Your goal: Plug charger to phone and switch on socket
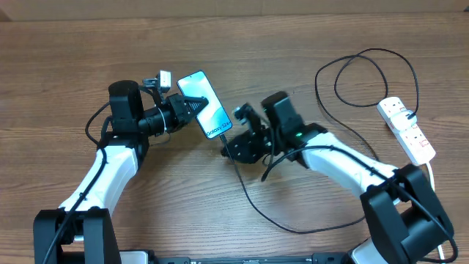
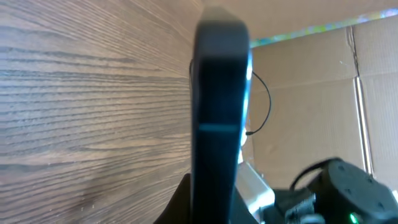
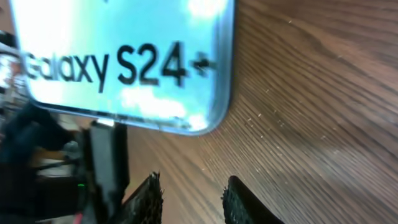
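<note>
The phone (image 1: pixel 209 117) is lifted off the table, its light-blue screen with "Galaxy S24+" text facing up. My left gripper (image 1: pixel 189 105) is shut on its sides; the left wrist view shows the phone (image 2: pixel 217 93) edge-on between the fingers. My right gripper (image 1: pixel 233 147) is open and empty just below the phone's bottom end. In the right wrist view (image 3: pixel 193 199) bare wood shows between its fingers. The charger connector (image 3: pixel 104 162) stands left of them, its tip at the phone's (image 3: pixel 124 56) bottom edge. The black cable (image 1: pixel 253 202) loops to the white socket (image 1: pixel 407 128).
The socket lies at the far right edge of the wooden table (image 1: pixel 73 59), its thick white cord running down past my right arm. The charger cable makes a wide loop (image 1: pixel 359 73) at the back right. A cardboard wall (image 2: pixel 311 93) stands behind the table.
</note>
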`<state>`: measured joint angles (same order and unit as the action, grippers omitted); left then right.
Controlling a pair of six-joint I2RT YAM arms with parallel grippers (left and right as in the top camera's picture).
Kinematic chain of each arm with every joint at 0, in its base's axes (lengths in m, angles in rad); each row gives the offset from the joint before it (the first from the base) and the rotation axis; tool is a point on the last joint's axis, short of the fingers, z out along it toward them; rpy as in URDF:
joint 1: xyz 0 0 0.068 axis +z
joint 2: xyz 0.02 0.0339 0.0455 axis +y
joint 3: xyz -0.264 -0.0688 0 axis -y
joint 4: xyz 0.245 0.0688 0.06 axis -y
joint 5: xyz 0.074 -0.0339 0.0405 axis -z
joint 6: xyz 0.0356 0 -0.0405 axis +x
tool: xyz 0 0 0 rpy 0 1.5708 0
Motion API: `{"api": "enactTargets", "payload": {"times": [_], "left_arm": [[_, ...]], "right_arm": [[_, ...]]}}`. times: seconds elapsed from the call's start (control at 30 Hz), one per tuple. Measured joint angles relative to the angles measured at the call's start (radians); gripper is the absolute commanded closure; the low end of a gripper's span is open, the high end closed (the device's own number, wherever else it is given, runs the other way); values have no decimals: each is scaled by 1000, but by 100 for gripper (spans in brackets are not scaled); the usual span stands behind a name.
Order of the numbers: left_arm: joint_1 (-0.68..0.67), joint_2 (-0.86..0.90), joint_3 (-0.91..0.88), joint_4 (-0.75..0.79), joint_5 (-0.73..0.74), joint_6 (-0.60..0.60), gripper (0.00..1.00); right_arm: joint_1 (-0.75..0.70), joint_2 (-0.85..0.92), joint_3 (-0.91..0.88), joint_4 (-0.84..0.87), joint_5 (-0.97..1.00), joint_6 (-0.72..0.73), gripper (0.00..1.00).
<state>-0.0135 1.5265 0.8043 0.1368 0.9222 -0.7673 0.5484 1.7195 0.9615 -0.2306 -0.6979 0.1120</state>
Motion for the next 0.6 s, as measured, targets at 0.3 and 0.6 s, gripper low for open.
{"api": "enactTargets", "payload": {"times": [0.3,0.6], "left_arm": [[0,0,0,-82,-23,84,96],[-19,0,0,-119,-62,117,96]], "right_arm": [[8,-23,0,-94,315,16,54],[8,-297,0,-216,343,50,51]]}}
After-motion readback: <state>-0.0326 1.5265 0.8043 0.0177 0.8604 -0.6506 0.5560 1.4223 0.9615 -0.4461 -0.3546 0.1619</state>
